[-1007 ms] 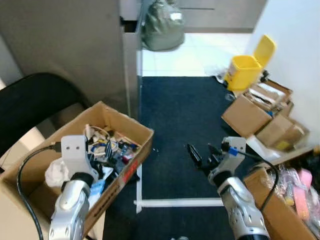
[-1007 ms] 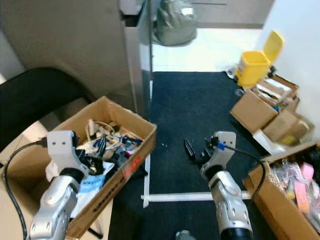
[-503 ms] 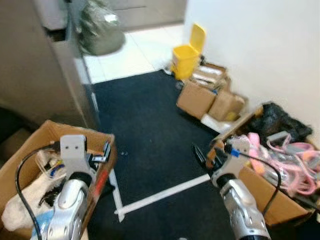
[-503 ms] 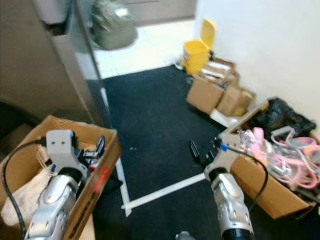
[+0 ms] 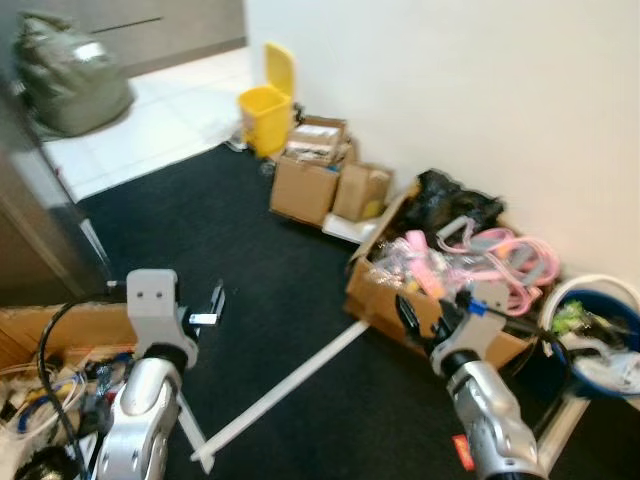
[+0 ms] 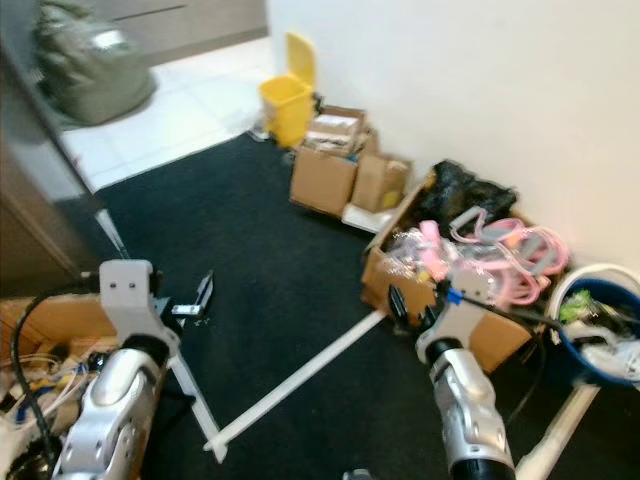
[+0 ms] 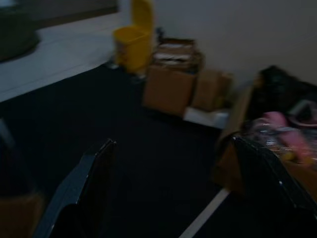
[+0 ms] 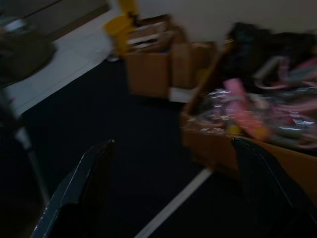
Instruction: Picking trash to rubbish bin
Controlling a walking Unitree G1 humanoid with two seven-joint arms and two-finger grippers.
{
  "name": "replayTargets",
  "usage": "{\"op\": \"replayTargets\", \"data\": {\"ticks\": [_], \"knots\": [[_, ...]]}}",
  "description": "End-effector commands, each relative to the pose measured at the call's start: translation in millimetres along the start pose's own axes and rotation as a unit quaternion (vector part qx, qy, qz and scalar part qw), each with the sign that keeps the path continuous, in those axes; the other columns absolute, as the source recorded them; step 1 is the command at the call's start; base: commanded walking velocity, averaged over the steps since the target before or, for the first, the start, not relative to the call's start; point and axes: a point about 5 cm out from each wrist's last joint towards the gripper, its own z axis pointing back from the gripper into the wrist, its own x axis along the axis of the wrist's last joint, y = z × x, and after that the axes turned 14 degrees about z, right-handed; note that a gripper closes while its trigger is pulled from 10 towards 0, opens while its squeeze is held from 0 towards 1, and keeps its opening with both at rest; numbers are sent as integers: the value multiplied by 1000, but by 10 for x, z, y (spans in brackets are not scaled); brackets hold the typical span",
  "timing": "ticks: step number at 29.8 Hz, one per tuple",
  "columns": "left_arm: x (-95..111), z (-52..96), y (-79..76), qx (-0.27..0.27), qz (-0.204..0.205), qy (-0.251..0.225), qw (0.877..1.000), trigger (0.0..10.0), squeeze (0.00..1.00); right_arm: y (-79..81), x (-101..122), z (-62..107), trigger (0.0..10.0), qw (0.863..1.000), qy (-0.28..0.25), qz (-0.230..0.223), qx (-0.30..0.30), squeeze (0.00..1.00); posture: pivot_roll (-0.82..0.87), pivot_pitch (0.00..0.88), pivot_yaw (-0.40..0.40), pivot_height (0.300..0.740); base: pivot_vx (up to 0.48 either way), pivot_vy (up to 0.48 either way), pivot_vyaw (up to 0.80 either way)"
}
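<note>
One yellow rubbish bin [image 5: 267,95], lid up, stands against the wall; two, perhaps three, blurred cardboard boxes [image 5: 320,180] sit beside it. Both the left gripper [image 7: 173,193] and right gripper [image 8: 173,193] are spread, empty, well short of it. View has swung right since earlier.

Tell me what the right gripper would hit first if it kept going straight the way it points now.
Probably the open cardboard box of pink items. The right gripper, jaws open and empty, points over the black carpet toward it; the box sits just beside its line, so depth is uncertain, and it might meet carpet first.
</note>
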Motion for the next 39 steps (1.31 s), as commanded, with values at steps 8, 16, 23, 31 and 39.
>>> {"op": "replayTargets", "data": {"ticks": [8, 16, 23, 31, 39], "knots": [[-105, -1, 60, 22, -11, 26, 999, 10000, 0, 30, -78, 27, 10000, 1000, 15, -5, -7, 0, 45, 146, 16, 740, 0, 0, -800], [-193, 9, 134, 43, -22, 51, 998, 10000, 0, 21, -75, 21, 10000, 1000, 18, 0, -8, 0, 40, 154, 11, 740, 0, 0, -800], [-208, 16, 154, 54, -19, 53, 997, 10000, 0, 1, -74, 18, 10000, 1000, 20, 2, -13, 0, 36, 155, 8, 740, 0, 0, -800], [-201, 1, 152, 58, -27, 49, 997, 10000, 0, 11, -81, 10, 10000, 1000, 24, 2, -13, 0, 36, 155, 3, 740, 0, 0, -800], [-228, -4, 206, 78, -40, 57, 994, 10000, 0, 27, -96, 11, 10000, 999, 28, 3, -15, 0, 35, 158, 6, 740, 0, 0, -800]]}}
